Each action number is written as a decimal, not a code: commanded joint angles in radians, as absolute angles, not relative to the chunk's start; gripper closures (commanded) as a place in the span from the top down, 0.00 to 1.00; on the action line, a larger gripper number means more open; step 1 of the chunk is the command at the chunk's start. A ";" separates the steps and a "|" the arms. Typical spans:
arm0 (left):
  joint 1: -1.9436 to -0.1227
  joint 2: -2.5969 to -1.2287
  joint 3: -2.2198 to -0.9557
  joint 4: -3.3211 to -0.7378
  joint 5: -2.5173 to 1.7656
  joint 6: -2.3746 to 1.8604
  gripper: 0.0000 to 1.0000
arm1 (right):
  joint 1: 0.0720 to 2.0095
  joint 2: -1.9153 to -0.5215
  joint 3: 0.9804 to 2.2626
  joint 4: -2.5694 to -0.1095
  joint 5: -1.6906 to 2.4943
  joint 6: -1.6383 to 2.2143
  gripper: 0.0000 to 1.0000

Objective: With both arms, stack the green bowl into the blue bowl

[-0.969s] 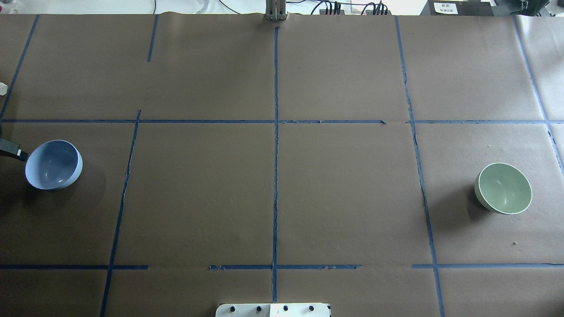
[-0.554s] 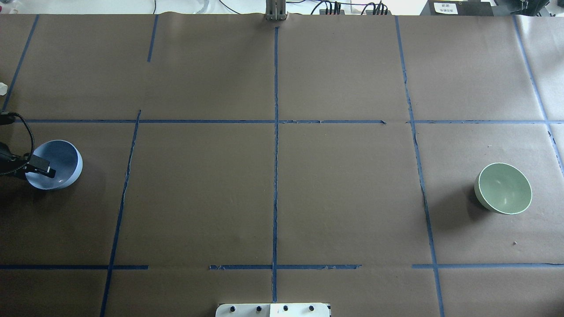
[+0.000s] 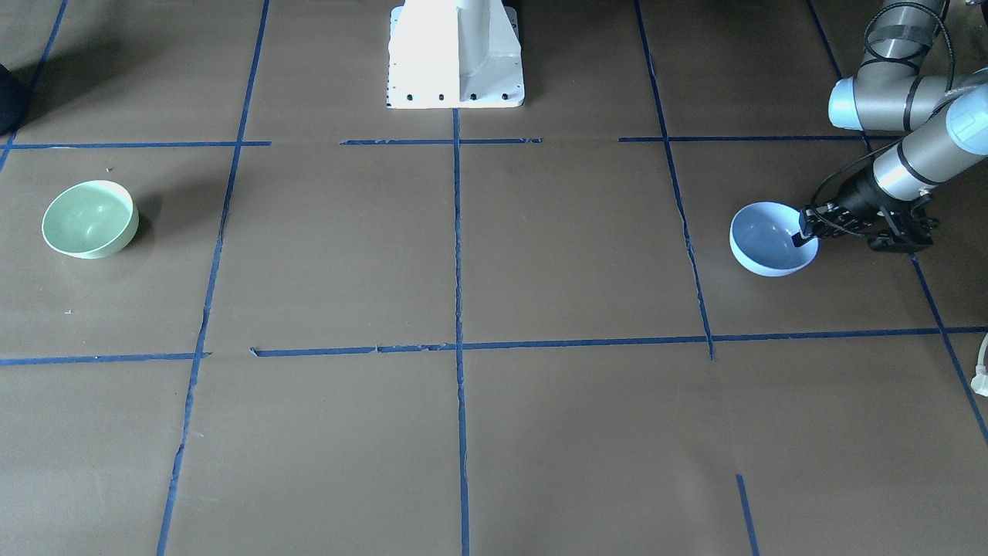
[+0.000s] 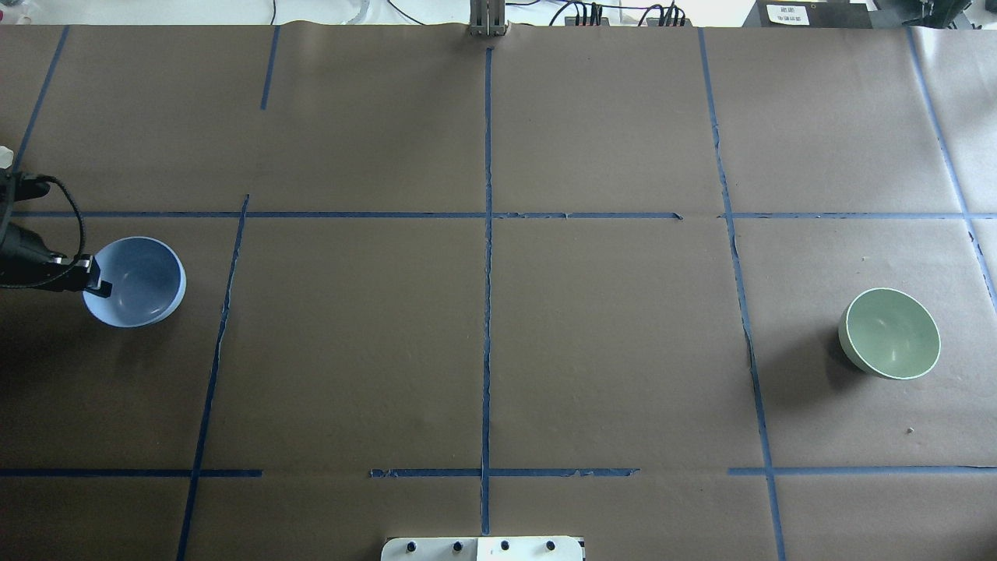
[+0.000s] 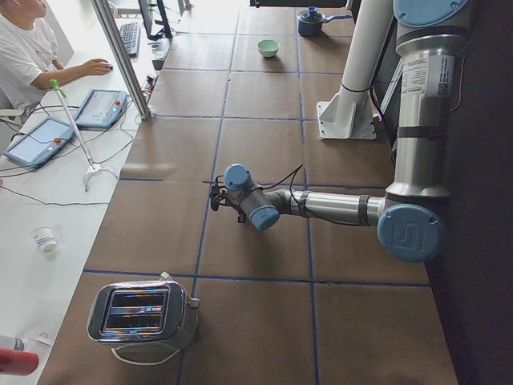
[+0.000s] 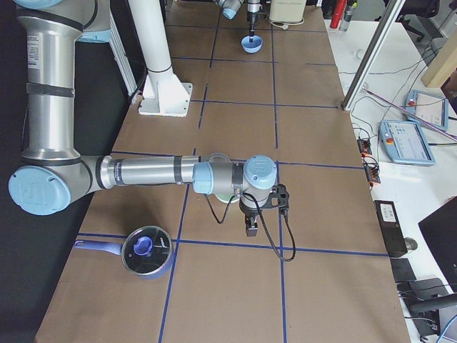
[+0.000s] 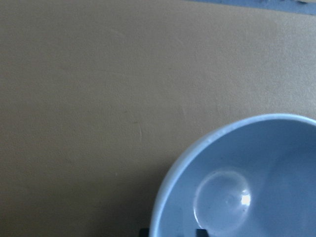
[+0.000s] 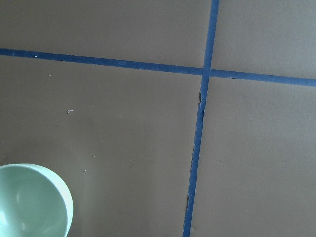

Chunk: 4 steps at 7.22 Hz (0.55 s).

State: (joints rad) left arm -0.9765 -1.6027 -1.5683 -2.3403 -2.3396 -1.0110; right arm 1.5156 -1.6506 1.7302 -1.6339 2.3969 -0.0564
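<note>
The blue bowl (image 4: 140, 280) is at the table's left side, also seen in the front view (image 3: 768, 243). My left gripper (image 4: 95, 279) is shut on its left rim, one finger inside and one outside. The left wrist view shows the bowl (image 7: 247, 182) at the lower right, with the fingertips (image 7: 200, 232) straddling the rim. The green bowl (image 4: 892, 333) sits upright at the right side, untouched, and shows in the right wrist view (image 8: 29, 205). My right gripper (image 6: 250, 227) shows only in the exterior right view, just past that bowl. I cannot tell whether it is open.
The white pedestal base (image 3: 455, 54) stands at the robot's side of the table. A toaster (image 5: 144, 314) stands on the table's left end. A pot with a blue lid (image 6: 146, 250) sits near the right arm. Blue tape lines cross the brown paper.
My left gripper came in from the left edge, reached over the blue bowl's rim and took hold. The bowl has shifted right with it. The green bowl has not moved.
</note>
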 commanded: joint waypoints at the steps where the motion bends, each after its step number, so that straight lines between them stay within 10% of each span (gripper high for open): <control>1: -0.784 -1.848 -1.628 -2.330 -2.297 -1.339 0.00 | 1.516 -1.651 1.733 -1.634 2.408 -0.057 1.00; 4: -0.534 -2.260 -1.586 -1.934 -1.987 -1.450 0.00 | 1.516 -1.651 1.740 -1.634 2.410 -0.057 1.00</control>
